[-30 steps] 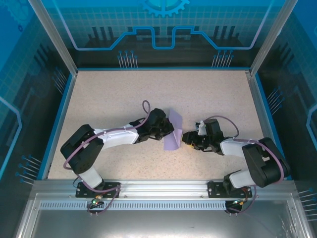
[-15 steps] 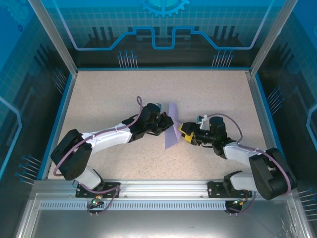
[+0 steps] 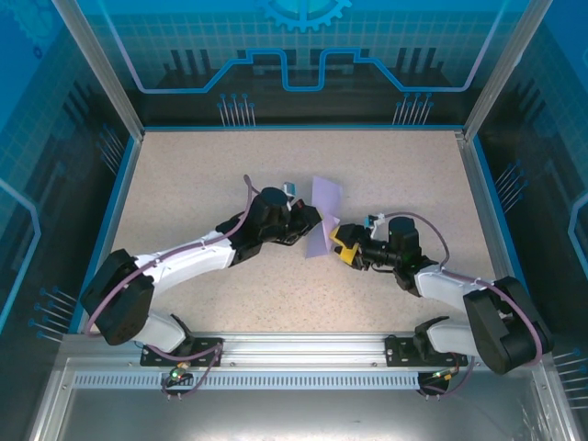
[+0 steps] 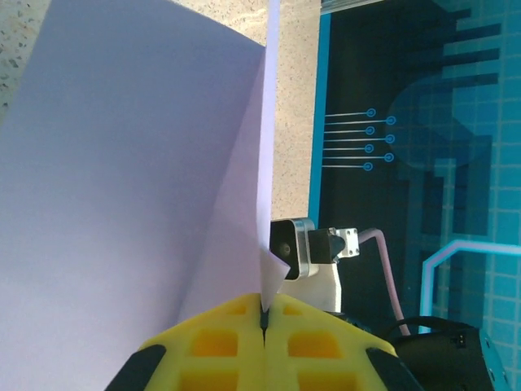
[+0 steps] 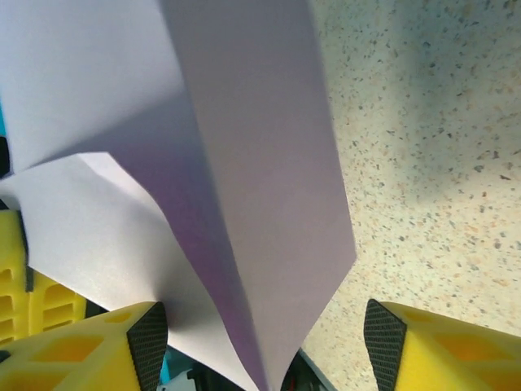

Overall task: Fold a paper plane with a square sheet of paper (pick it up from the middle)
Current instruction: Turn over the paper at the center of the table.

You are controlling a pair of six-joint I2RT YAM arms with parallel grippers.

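Note:
The pale lilac sheet of paper (image 3: pixel 324 213) is folded along a crease and held on edge above the middle of the table. My left gripper (image 3: pixel 310 223) is shut on it; its yellow jaws (image 4: pixel 264 308) pinch the fold's corner, and the sheet (image 4: pixel 138 163) fans up to the left. My right gripper (image 3: pixel 341 241) faces it from the right, open. Its black-padded fingertips (image 5: pixel 151 342) stand wide apart on either side of the paper's lower folded edge (image 5: pixel 260 204) without touching it. The paper is two flat flaps meeting at the crease, not a pointed dart.
Speckled beige tabletop (image 3: pixel 211 175) is bordered by a blue rim and glass walls (image 3: pixel 129 165). The two arms meet near the centre, their fingertips close together. The right arm's wrist camera (image 4: pixel 295 246) sits just behind the paper.
The left arm has stretched out, carrying the paper away from the near edge. The right gripper has opened wider and moved left, so its fingers now straddle the paper.

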